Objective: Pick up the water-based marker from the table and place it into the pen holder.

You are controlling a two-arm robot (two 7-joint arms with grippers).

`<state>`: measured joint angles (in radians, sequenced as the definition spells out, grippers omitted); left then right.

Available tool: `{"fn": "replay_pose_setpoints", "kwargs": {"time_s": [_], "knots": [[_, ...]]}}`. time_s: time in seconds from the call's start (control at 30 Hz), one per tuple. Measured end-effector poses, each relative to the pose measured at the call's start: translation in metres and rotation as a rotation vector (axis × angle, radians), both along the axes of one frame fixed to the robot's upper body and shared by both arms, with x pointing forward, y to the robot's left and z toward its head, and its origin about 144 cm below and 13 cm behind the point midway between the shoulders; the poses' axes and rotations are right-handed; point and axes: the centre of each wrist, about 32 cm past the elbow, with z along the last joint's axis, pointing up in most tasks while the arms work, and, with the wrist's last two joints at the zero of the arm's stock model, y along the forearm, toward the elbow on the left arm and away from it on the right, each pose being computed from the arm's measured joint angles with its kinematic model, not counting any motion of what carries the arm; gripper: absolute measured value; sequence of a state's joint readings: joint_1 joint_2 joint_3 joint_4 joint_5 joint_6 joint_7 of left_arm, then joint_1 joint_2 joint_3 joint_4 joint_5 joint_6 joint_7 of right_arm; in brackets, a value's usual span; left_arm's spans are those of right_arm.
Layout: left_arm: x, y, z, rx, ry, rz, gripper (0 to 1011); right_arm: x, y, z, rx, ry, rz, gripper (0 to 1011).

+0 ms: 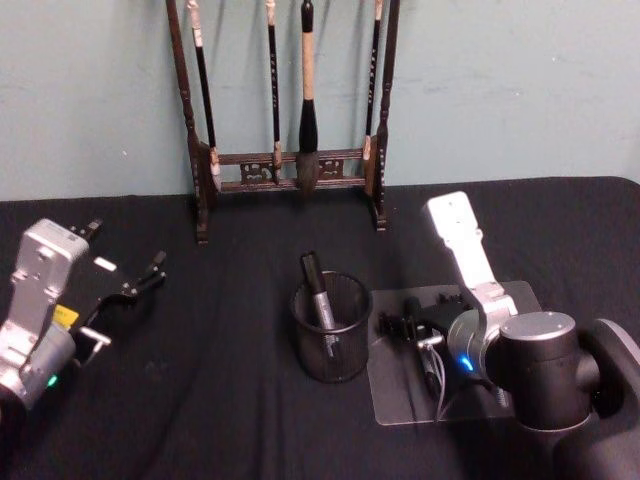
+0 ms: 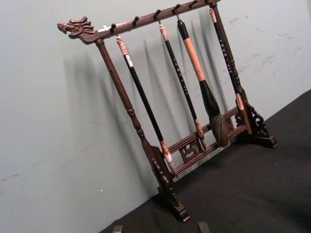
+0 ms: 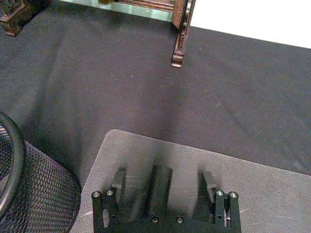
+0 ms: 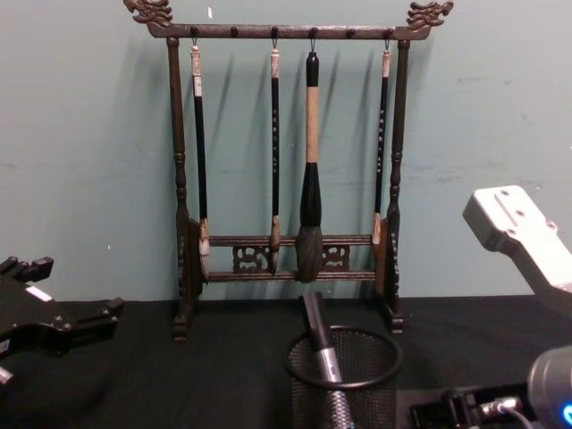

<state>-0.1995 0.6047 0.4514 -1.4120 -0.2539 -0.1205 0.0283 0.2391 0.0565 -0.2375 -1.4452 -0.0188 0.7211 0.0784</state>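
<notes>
Black cloth covers the worktop point(image 1: 230, 420), and we find the marker point(image 1: 318, 288) standing inside the wire-mesh pen holder point(image 1: 350, 355), leaning toward 11 o'clock with its top end above the rim. At 3 o'clock, just beside the holder, lies a grey mat point(image 1: 400, 400). The right gripper point(image 3: 163, 177) sits over it, fingers spread and holding nothing. Well apart at 9 o'clock, the left gripper point(image 1: 152, 272) hangs above the cloth, its fingers likewise spread and empty. At 12 o'clock a dark wooden brush rack point(image 1: 250, 158) stands against the wall, and we count four brushes point(image 1: 308, 110) hanging from it.
</notes>
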Motion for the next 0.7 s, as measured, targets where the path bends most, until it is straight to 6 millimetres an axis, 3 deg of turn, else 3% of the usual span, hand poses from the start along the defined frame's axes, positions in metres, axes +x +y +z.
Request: {"fn": "replay_pose_setpoints", "kwargs": {"time_s": [0.4, 0.5, 0.6, 0.7], "knots": [[0.0, 0.0, 0.0, 0.0, 0.0, 0.0, 1001, -0.0002, 0.0002, 0.0002, -0.002, -0.002, -0.001, 1002], [0.0, 0.0, 0.0, 0.0, 0.0, 0.0, 1001, -0.0002, 0.0003, 0.0004, -0.002, -0.002, -0.001, 924], [0.0, 0.0, 0.0, 0.0, 0.0, 0.0, 1001, -0.0002, 0.0003, 0.0004, -0.002, -0.002, -0.001, 909], [0.0, 0.0, 0.0, 0.0, 0.0, 0.0, 1001, -0.0002, 0.0003, 0.0004, -0.002, -0.003, -0.001, 786]]}}
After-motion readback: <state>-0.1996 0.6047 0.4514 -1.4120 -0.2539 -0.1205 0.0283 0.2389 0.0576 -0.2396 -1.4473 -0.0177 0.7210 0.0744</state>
